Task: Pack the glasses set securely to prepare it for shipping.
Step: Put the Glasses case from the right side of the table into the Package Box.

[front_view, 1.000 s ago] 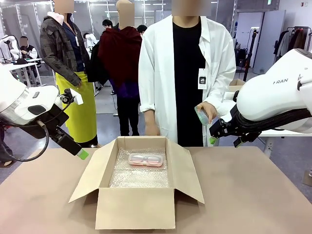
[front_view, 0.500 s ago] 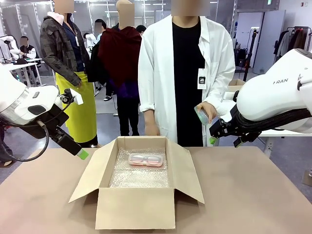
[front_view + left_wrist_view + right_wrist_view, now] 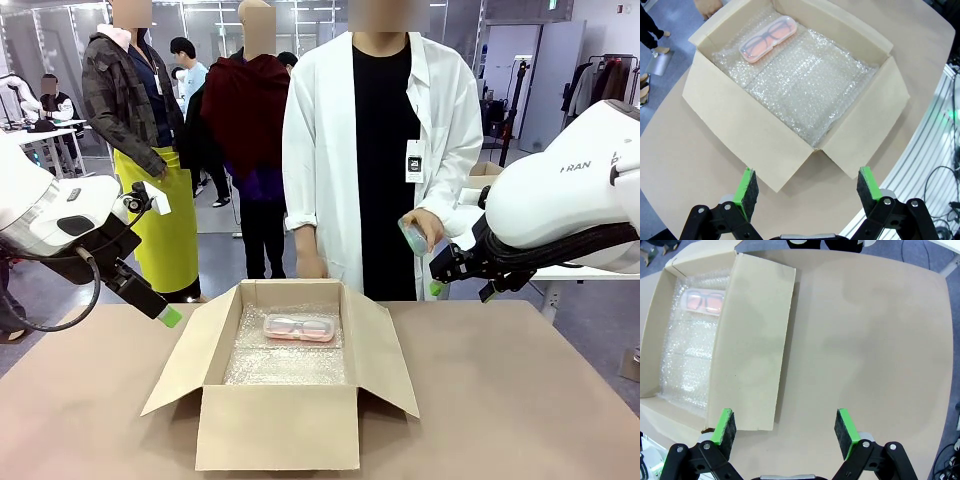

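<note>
A light brown table point(image 3: 520, 400) with rounded corners carries an open brown cardboard box point(image 3: 275, 425) at its middle, flaps spread towards the left and right edges. A person in a white lab coat point(image 3: 330, 150) stands at the far edge. A sheet of clear bubble wrap point(image 3: 285, 362) lines the box floor.

The left tool point(image 3: 806, 177) hangs above the table's left edge, its green-padded jaws spread wide and holding nothing. The right tool point(image 3: 785, 417) hangs above the far right part of the table, its jaws also spread and empty.

The pale pink translucent eyeglass case point(image 3: 298, 327) lies flat on the bubble wrap near the box's far wall, with dark spectacle frames visible inside. The mint green translucent case point(image 3: 412, 237) is held in the person's hand point(image 3: 430, 228), above the far edge and near the right tool.
</note>
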### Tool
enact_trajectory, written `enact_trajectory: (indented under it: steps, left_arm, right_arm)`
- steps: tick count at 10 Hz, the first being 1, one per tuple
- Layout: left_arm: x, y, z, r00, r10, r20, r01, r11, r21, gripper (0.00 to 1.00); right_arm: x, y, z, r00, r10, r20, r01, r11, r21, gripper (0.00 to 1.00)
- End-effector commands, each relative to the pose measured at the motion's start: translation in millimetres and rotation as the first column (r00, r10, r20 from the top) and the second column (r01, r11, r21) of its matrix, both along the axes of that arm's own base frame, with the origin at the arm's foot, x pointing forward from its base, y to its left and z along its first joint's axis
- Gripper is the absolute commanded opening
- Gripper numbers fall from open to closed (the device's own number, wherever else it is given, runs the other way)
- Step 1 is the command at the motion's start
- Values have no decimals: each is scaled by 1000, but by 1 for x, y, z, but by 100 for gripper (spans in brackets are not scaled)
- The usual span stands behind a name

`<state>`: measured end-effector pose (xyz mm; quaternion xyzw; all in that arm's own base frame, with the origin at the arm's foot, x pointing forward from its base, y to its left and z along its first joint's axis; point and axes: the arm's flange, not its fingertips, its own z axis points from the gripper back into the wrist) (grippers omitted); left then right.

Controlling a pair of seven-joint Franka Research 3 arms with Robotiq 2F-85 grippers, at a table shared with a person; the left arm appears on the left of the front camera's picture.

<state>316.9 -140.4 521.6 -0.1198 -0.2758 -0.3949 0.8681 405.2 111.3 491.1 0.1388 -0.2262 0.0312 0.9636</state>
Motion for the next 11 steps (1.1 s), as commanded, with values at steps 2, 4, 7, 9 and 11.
enact_trajectory:
  steps: [2,4,7,9,11]
  left_arm:
    - [0,2,1,1000,-13,0,13,1000,-9,100]
    - [0,2,1,1000,-13,0,13,1000,-9,100]
    - [0,2,1,1000,-13,0,13,1000,-9,100]
    - [0,2,1,1000,-13,0,13,1000,-9,100]
    - [0,2,1,1000,-13,0,13,1000,-9,100]
  right_arm:
    - [0,0,-1,1000,14,1,-14,1000,4,100]
    - [0,0,-1,1000,14,1,-14,1000,4,100]
    - [0,0,-1,1000,14,1,-14,1000,4,100]
    - [0,0,-1,1000,14,1,-14,1000,4,100]
    - [0,0,-1,1000,14,1,-14,1000,4,100]
